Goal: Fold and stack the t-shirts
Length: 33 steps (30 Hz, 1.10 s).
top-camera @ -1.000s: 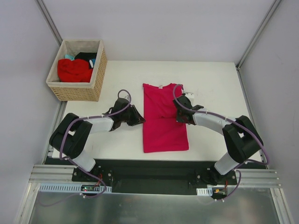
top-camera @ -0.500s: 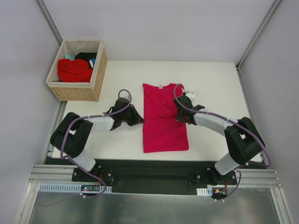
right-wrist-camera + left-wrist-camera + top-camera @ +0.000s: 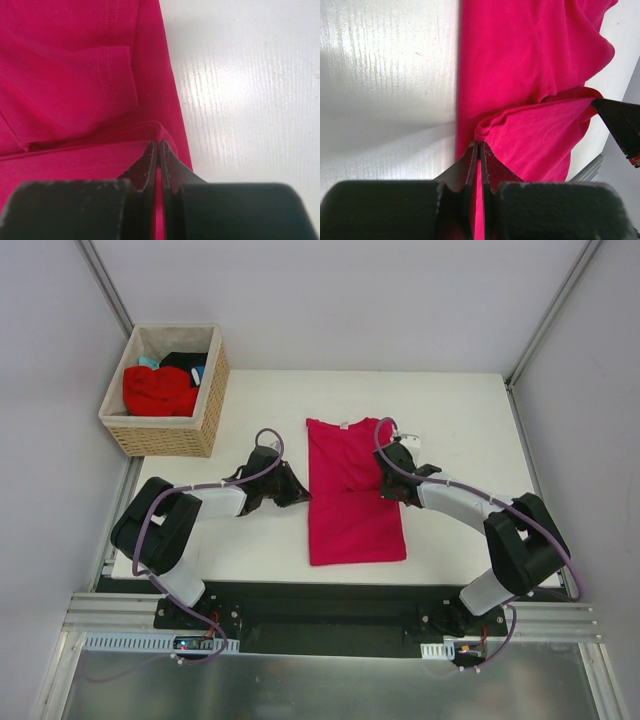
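A crimson-pink t-shirt lies lengthwise in the middle of the white table, its sleeves folded in and a small label at the collar on the far side. My left gripper is at its left edge, halfway down. In the left wrist view, the left gripper is shut on a raised pleat of the shirt. My right gripper is at the right edge. In the right wrist view, the right gripper is shut on a fold of the shirt.
A woven wicker basket stands on the table's far left corner. It holds a bright red t-shirt, a black one and a bit of teal cloth. Grey walls enclose the table on three sides.
My left gripper has shut on the shirt's left edge. Both grippers have crept slightly toward the far side, and the cloth between them has bunched a little.
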Available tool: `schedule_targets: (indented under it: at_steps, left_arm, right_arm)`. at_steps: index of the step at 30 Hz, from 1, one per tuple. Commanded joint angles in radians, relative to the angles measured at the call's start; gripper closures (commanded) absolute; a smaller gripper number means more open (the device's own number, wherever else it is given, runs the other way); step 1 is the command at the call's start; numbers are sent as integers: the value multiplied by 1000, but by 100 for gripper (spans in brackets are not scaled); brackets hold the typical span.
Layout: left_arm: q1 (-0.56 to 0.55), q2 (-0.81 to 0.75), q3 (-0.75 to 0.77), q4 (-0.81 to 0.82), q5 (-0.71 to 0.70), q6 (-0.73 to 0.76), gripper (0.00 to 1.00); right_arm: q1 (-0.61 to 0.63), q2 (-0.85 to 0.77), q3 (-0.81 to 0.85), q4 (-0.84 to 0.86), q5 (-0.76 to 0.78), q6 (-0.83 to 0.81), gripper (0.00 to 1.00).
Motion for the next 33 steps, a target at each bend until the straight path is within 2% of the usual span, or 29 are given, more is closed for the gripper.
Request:
schedule_targets:
  at_steps: [1, 17, 33]
  left_arm:
    - [9, -11, 27, 18, 10, 17, 100]
    - [7, -20, 36, 16, 7, 17, 100]
    - [4, 18, 66, 16, 15, 17, 100]
  right_arm:
    - [-12, -50, 15, -26, 55, -12, 99]
    - [-20, -75, 28, -38, 62, -15, 99]
    - [-45, 14, 24, -15, 47, 4, 99]
